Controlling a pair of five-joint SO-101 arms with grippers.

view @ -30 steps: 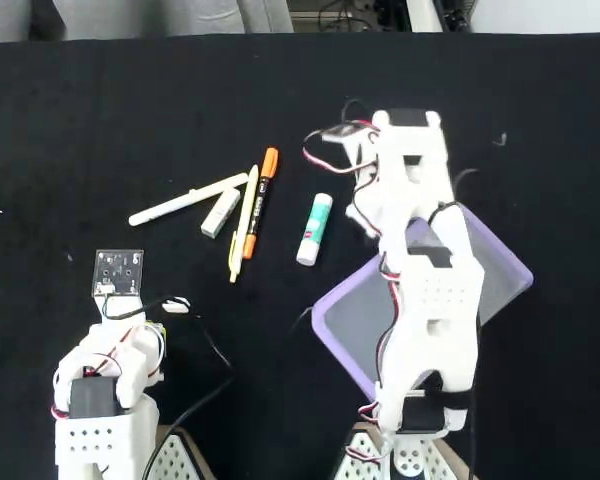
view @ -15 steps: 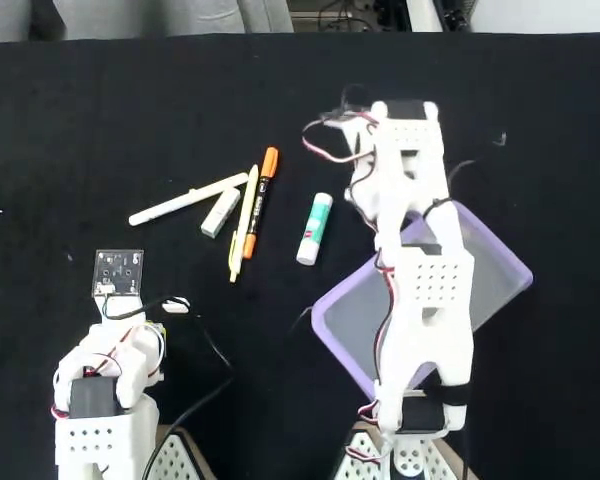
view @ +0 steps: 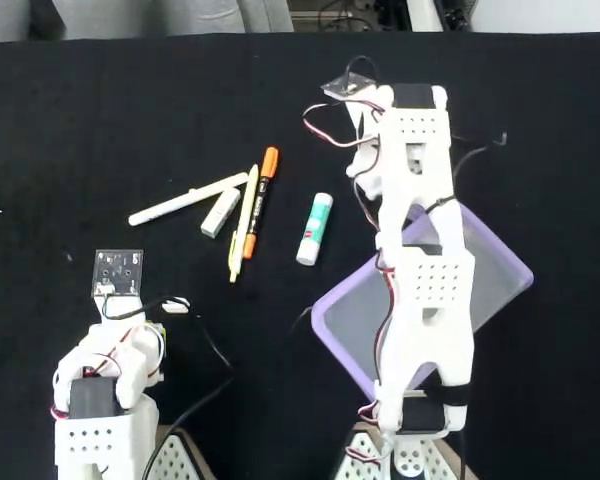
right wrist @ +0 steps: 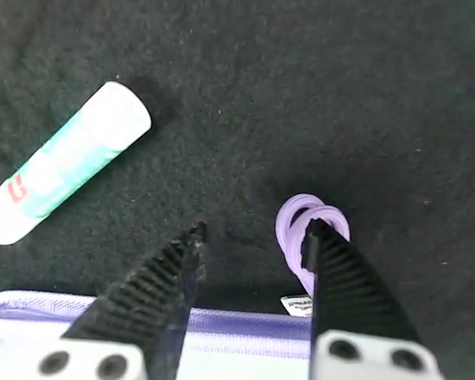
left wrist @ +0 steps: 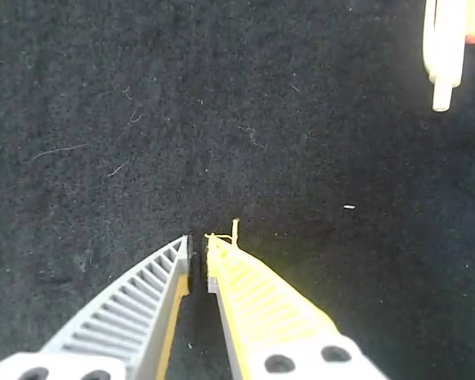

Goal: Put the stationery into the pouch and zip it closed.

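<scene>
Right arm (view: 420, 200) stretched farther out — end effector (right wrist: 253, 233) spread beside zipper loop (right wrist: 285, 237).

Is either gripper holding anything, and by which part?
Nothing held: right gripper open beside the purple pull loop; left gripper shut, empty.

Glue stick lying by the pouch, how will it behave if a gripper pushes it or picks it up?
The glue stick is a smooth cylinder lying on its side, so a sideways push would probably roll it, though the cloth-like table may slow that. It looks rigid and likely light, so it should keep its shape; its smooth body might slip.
</scene>
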